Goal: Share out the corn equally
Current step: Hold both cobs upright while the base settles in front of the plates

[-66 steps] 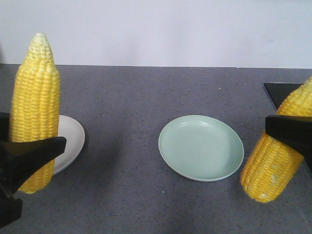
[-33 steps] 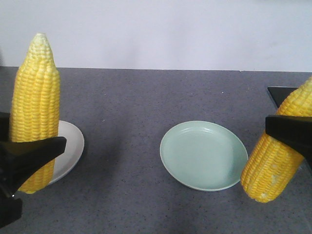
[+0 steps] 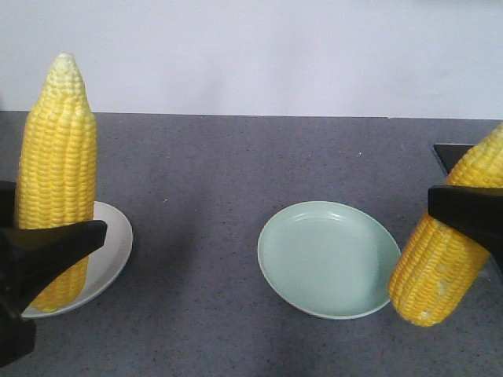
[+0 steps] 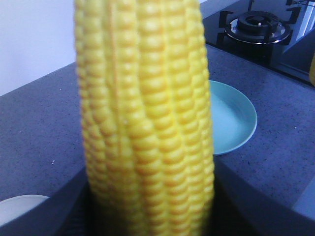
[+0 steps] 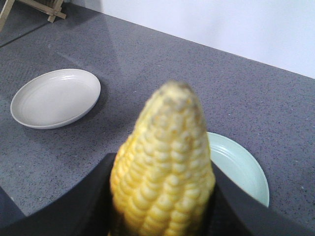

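Two cobs of corn showed bright yellow kernels in tidy, bumpy rows. The left cob (image 3: 56, 173) stood upright with its pale tapered tip on top, and the black fingers of the left gripper (image 3: 53, 239) were clamped on its lower half. It overlapped a smooth white plate (image 3: 110, 243) in the front view. The right cob (image 3: 440, 259) leaned tip-right, pinched mid-length by the right gripper (image 3: 464, 214). Its blunt end hung just beside a shallow, round pale-green plate (image 3: 326, 259). Both plates sat well apart on a speckled grey countertop (image 3: 196, 173), with a black gas burner (image 4: 256, 27) beyond.
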You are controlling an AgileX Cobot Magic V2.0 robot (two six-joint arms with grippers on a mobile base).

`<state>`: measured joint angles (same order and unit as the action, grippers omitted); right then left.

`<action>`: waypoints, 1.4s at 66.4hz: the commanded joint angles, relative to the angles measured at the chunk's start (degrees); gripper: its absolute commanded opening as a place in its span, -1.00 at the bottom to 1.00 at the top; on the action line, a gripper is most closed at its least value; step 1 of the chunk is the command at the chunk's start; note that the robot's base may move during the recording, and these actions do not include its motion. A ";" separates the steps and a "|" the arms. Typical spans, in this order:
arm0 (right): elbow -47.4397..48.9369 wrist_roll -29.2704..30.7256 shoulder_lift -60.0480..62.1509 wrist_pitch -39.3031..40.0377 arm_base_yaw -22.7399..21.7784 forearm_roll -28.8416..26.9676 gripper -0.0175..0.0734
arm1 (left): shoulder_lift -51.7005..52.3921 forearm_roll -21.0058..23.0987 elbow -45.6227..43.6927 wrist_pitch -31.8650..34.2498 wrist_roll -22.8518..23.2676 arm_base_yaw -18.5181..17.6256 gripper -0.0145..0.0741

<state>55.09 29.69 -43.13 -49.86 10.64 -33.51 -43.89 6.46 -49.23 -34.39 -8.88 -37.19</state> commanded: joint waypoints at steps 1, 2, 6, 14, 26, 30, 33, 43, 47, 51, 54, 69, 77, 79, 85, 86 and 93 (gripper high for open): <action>1.43 0.21 0.15 3.48 -0.08 -1.57 -0.18 | 0.36 0.46 -1.57 4.08 0.12 0.00 -0.09; 1.43 0.21 0.15 3.48 -0.08 -1.57 -0.18 | 0.36 0.46 -1.57 4.08 0.12 0.00 -0.09; 1.43 0.21 0.15 3.48 -0.08 -1.57 -0.18 | 0.36 0.46 -1.57 4.08 0.12 0.00 -0.09; 1.43 0.21 0.15 3.48 -0.08 -1.57 -0.18 | 0.36 0.46 -1.57 4.08 0.12 0.00 -0.09; 1.43 0.21 0.15 3.48 -0.08 -1.57 -0.18 | 0.36 0.46 -1.57 4.08 0.12 0.00 -0.09; 1.43 0.21 0.15 3.48 -0.08 -1.57 -0.18 | 0.36 0.46 -1.57 4.08 0.12 0.00 -0.09; 1.43 0.21 0.15 3.48 -0.08 -1.57 -0.18 | 0.36 0.46 -1.57 4.08 0.12 0.00 -0.09; 1.43 0.21 0.15 3.48 -0.08 -1.57 -0.18 | 0.36 0.46 -1.57 4.08 0.12 0.00 -0.09; 1.43 0.21 0.15 3.48 -0.08 -1.57 -0.18 | 0.36 0.46 -1.57 4.08 0.12 0.00 -0.09; 1.43 0.21 0.15 3.48 -0.08 -1.57 -0.18 | 0.36 0.46 -1.57 4.08 0.12 0.00 -0.09; 1.43 0.21 0.15 3.48 -0.08 -1.57 -0.18 | 0.36 0.46 -1.57 4.08 0.12 0.00 -0.09; 1.43 0.21 0.15 3.48 -0.08 -1.57 -0.18 | 0.36 0.46 -1.57 4.08 0.12 0.00 -0.09; 1.43 0.21 0.15 3.48 -0.08 -1.57 -0.18 | 0.36 0.46 -1.57 4.08 0.12 0.00 -0.09; 1.43 0.21 0.15 3.48 -0.08 -1.57 -0.18 | 0.36 0.46 -1.57 4.08 0.12 0.00 -0.09; 1.43 0.21 0.15 3.48 -0.08 -1.57 -0.18 | 0.36 0.46 -1.57 4.08 0.12 0.00 -0.09; 1.43 0.21 0.15 3.48 -0.08 -1.57 -0.18 | 0.36 0.46 -1.57 4.08 0.12 0.00 -0.09; 1.43 0.21 0.15 3.48 -0.08 -1.57 -0.18 | 0.36 0.46 -1.57 4.08 0.12 0.00 -0.09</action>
<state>55.09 29.69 -43.13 -49.86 10.64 -33.51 -43.89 6.46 -49.23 -34.39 -8.88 -37.19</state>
